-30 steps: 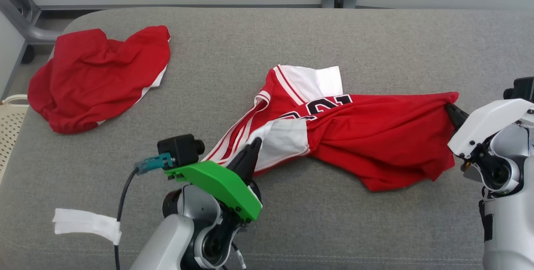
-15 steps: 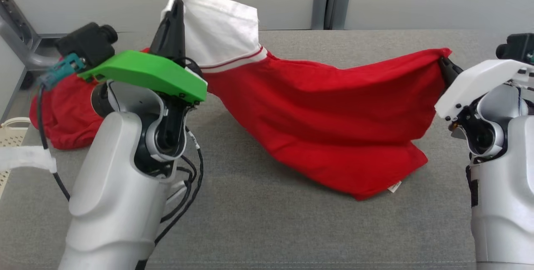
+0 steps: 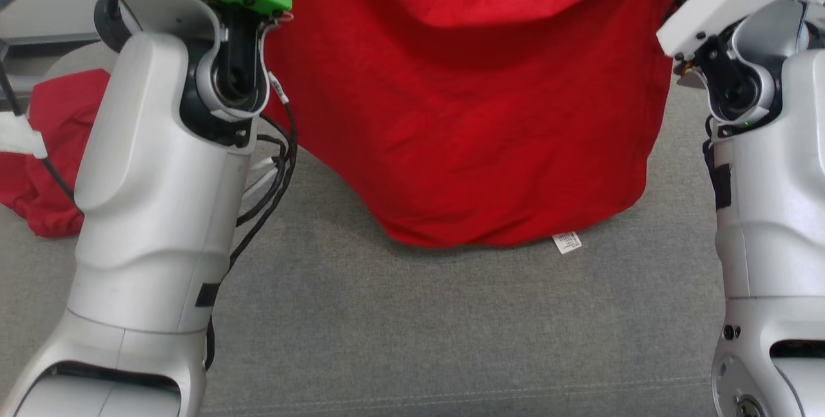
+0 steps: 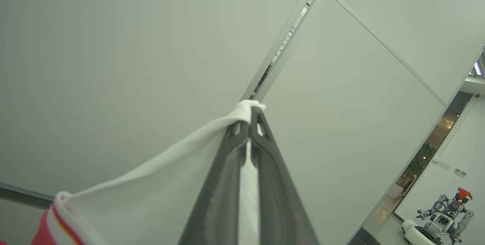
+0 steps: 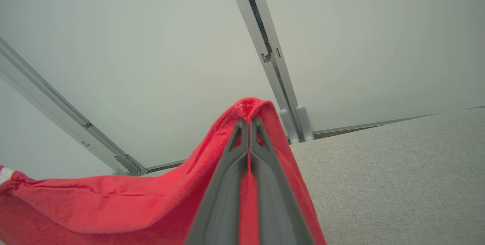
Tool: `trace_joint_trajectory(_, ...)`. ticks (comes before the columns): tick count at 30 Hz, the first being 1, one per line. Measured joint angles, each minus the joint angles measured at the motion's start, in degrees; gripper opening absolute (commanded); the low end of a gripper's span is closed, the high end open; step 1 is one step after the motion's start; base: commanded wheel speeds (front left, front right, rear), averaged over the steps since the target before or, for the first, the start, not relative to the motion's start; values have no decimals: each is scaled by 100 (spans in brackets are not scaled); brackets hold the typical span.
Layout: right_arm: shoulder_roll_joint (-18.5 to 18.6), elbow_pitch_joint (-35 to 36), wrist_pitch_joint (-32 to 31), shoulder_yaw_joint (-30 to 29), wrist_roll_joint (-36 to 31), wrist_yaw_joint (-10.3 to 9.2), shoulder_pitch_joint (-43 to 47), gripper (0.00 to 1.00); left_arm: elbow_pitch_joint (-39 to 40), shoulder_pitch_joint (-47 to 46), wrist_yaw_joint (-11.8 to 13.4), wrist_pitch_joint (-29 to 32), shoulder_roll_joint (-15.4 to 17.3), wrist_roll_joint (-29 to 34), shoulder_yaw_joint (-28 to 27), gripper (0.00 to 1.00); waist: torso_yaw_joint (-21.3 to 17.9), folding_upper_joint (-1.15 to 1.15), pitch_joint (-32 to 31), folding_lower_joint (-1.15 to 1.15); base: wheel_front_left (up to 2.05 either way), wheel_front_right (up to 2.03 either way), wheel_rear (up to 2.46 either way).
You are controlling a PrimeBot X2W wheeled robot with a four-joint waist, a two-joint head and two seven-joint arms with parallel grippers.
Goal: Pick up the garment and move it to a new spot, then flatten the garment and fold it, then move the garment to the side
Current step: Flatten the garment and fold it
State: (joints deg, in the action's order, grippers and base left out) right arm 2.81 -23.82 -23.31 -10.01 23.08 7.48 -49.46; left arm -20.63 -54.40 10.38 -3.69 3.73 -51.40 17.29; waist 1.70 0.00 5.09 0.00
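Left jaws grip garment [image 3: 470, 114] at white sleeve; right jaws grip red edge. Garment hangs spread over desk [image 3: 451, 327].

Robotics lab, pale partition walls [image 5: 144, 55] on metal frames [image 5: 265, 48], grey fabric-covered table [image 3: 451, 327], another robot [image 4: 449, 211] standing in a far bright room

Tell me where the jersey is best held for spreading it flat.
Likely at the two upper ends of the jersey, one from each side, as now: the left gripper pinches the white sleeve, the right gripper a red corner, so it hangs wide.
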Motion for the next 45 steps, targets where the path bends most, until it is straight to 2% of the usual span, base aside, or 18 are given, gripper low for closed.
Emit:
trace_joint_trajectory(5, 2, -474, 159, 296, -172, 0, -653, 0, -479, -655, 1, -78, -58, -22, 41, 0, -96, 0, 356, 0, 0, 0, 0)
trace_joint_trajectory(8, 3, -756, 242, 448, -45, 0, -1121, 0, -725, -1130, -15, -99, -56, -46, 32, 0, -147, 0, 611, 0, 0, 0, 0)
trace_joint_trajectory(15, 0, -1368, 652, 791, 169, 0, -2110, 0, -1265, -1923, -236, -391, -25, 40, -32, 0, -256, 0, 1276, 1, 0, 0, 0)
trace_joint_trajectory(20, -1, -1838, 1418, 709, 399, 0, -2797, 0, -1485, -2470, -416, -879, 97, 266, -91, 0, -345, 0, 1663, 1, 0, 0, 0)
trace_joint_trajectory(23, -3, -2157, 2121, 560, 345, 0, -3253, 0, -1528, -2718, -525, -1043, 120, 430, -146, 0, -425, 0, 1788, 1, 0, 0, 0)
trace_joint_trajectory(27, 8, -2442, 3097, 526, 366, 0, -3785, 0, -1322, -3123, -884, -1120, 113, 698, -267, 0, -530, 0, 1823, 1, 0, 0, 0)
trace_joint_trajectory(31, 10, -2584, 3634, 477, 214, 0, -4135, 0, -675, -3232, -1203, -1149, 58, 1073, -715, 0, -539, 0, 1859, 0, 0, 0, 0)
trace_joint_trajectory(33, 4, -2698, 3694, 455, 182, 1, -4170, 0, -527, -3122, -1362, -1149, 22, 1181, -797, 0, -530, 0, 1914, 0, 0, 0, 0)
trace_joint_trajectory(38, 27, -3006, 3686, 608, 82, 1, -3841, 0, -550, -2608, -1651, -1146, -82, 1204, -523, 0, -503, 0, 2135, 0, 0, 0, 0)
trace_joint_trajectory(43, 244, -3083, 3241, 995, 209, 0, -3271, 0, -704, -1935, -1744, -1145, -97, 884, -108, 0, -397, 0, 2311, 0, 0, 0, 0)
trace_joint_trajectory(45, 427, -3022, 2784, 1241, 447, 0, -2817, 0, -686, -1430, -1746, -1145, -90, 609, 60, 0, -304, 0, 2308, 0, 0, 0, 0)
